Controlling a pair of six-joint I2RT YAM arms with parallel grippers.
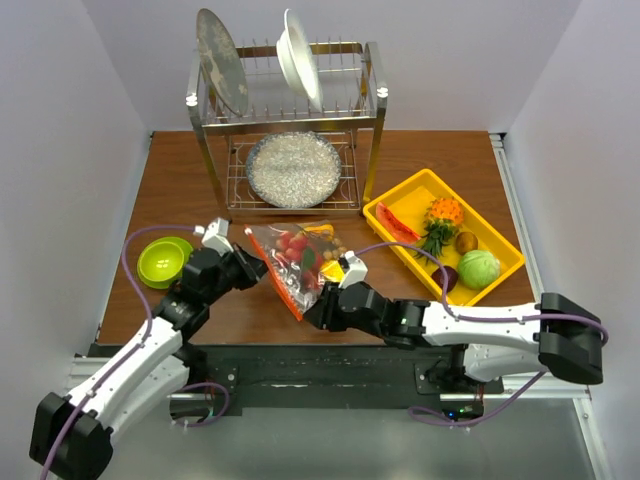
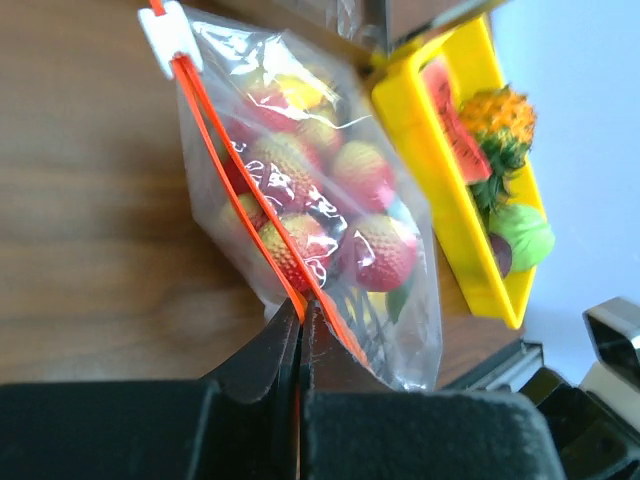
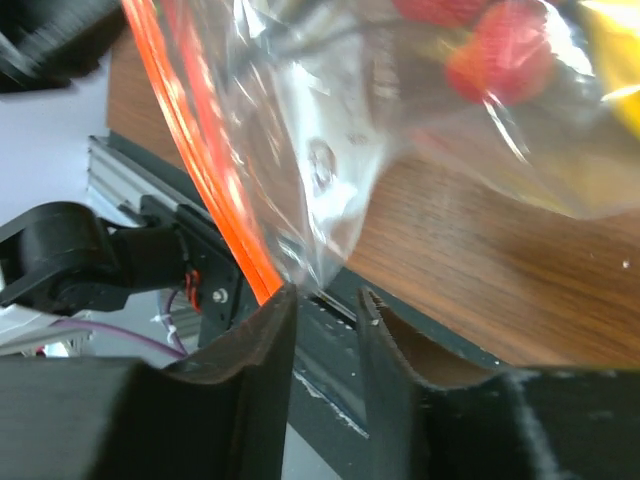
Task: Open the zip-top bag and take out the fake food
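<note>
Top view: zip-top bag (image 1: 296,270), fake food (image 1: 298,246) inside, midway along the worktop's (image 1: 180,175) near edge.

Left wrist: left hand (image 2: 300,312) pinched shut on the bag's zipper strip (image 2: 225,150). The white tab (image 2: 160,38) bears no legible writing.

Right wrist: right hand (image 3: 325,300) parted, holding nothing. It should pinch the opposite lip, then pull gently.

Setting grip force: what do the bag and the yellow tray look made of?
Zip-top bag: thin clear plastic film, glossy; it crinkles, glares and shows the fake food through it.
Zipper strip: orange-red, probably stiffer plastic.
Yellow tray: seemingly rigid moulded plastic, smooth, uniform colour, straight walls.
</note>
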